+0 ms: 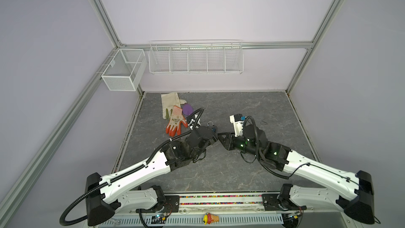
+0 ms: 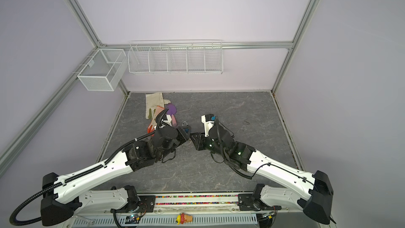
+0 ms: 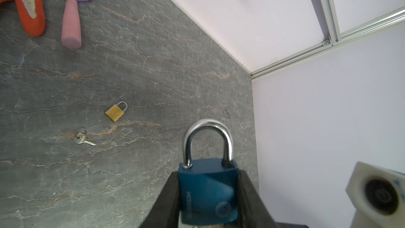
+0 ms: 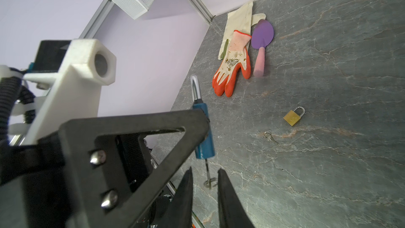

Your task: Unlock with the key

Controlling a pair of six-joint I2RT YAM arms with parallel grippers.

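Key (image 4: 207, 173) seated in the underside of blue padlock (image 3: 207, 194), lower centre of the right wrist view, left gripper (image 3: 207, 173) clamping the padlock body, right gripper (image 4: 205, 169) narrow, flanking the key, gaps either side

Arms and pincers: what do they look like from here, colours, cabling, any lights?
The left arm and right arm have white shells, black joints and ribbed black cable conduit. The right wrist carries green lights. The left pincer and right pincer have tapered matte-black fingers.
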